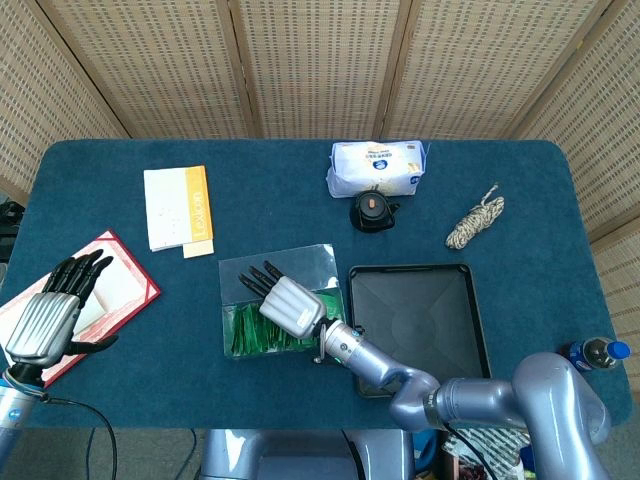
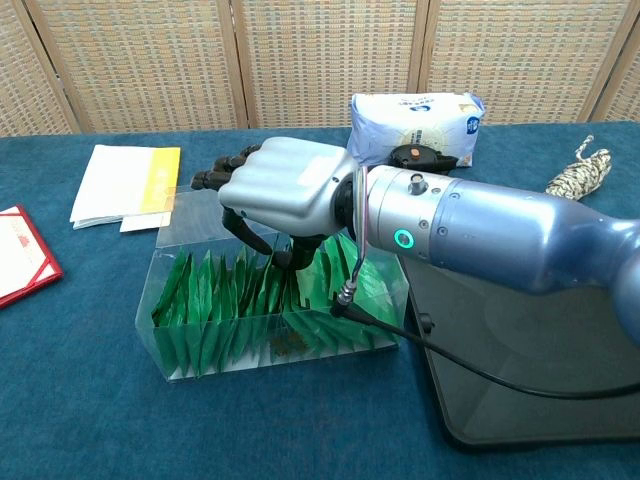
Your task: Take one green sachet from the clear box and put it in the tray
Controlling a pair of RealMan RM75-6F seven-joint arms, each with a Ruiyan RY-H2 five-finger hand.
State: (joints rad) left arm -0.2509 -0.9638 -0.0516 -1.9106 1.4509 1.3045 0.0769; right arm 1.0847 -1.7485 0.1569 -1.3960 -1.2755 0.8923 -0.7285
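Over clear box (image 2: 200,330), right hand (image 2: 285,190) fingers dipped among green sachets (image 2: 240,300); grip unclear.

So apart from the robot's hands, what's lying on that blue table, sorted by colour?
White: 2, booklet and wipes pack
Black: 2, tray and small round device
Red: 1, folder
Clear: 1, box of green sachets
Beige: 1, rope
Blue: 1, bottle
Total: 8

We list: teal table cloth (image 1: 270,200); green sachets (image 2: 215,300) in clear box (image 2: 180,355); black tray (image 1: 415,315); silver right hand (image 2: 285,190), black fingers (image 2: 215,180); white-and-orange booklet (image 1: 178,207), upper left; red-edged folder (image 1: 125,270).
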